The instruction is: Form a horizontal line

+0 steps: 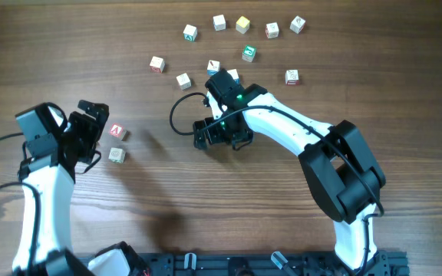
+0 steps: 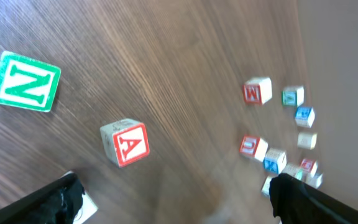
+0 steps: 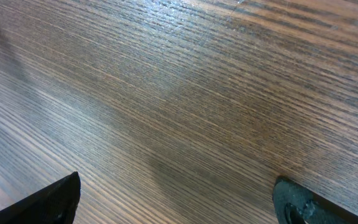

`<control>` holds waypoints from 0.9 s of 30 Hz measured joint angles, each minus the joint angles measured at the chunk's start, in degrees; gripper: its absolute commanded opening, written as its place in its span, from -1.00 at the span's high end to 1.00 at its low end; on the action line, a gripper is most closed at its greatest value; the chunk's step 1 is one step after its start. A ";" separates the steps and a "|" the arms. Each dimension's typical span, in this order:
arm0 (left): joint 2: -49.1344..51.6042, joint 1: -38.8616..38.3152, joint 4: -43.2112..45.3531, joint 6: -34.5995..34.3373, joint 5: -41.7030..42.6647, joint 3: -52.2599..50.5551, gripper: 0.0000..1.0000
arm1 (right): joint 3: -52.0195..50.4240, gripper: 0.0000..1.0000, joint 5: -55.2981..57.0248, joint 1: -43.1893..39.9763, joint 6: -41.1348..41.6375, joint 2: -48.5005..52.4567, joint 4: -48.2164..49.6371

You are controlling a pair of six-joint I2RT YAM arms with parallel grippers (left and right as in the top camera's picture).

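1. Left end effector [image 1: 97, 132]: released, fingers spread wide and nothing between them (its wrist view shows cubes lying on the counter, none gripped). It hangs just beside the three cubes on the left.
2. The line: not yet formed. Only its start is down. The green N cube [image 2: 25, 81] and the red A cube [image 2: 126, 143] lie near each other on the left of the counter, apart and not touching. The A cube sits turned askew to the N cube.
3. Right end effector [image 1: 221, 139]: released and empty, over bare wood at mid-counter, well apart from the three.
4. Far side: the loose cubes [image 1: 242, 24] lie scattered in a rough arc. Two of them sit just behind the right wrist.
5. Step in hand, as judged: pick up a cube and set it in line with the others.
6. Recommendations:
   - Pick a loose cube with free sides, and come down square over it so the fingers do not nudge its neighbours.
   - Set it on the axis through the N cube and A cube, faces parallel.
   - Square up the A cube and close the gap first, or the row will run crooked.
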 measured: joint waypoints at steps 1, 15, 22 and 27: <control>-1.01 0.00 -1.03 2.03 -0.46 0.00 -0.95 | 0.00 -0.99 0.00 0.00 0.00 0.00 0.00; 1.95 -2.78 -11.93 29.46 -11.87 -0.07 -1.00 | 0.00 -0.99 0.00 0.00 -0.02 0.00 0.04; 8.74 -7.76 -10.88 37.20 -12.48 -0.07 -1.00 | 0.00 -0.99 0.00 0.00 0.00 0.00 0.04; 14.51 -8.61 -10.14 39.47 -13.75 -0.07 -0.69 | 0.00 -0.99 0.00 0.00 0.00 0.00 0.04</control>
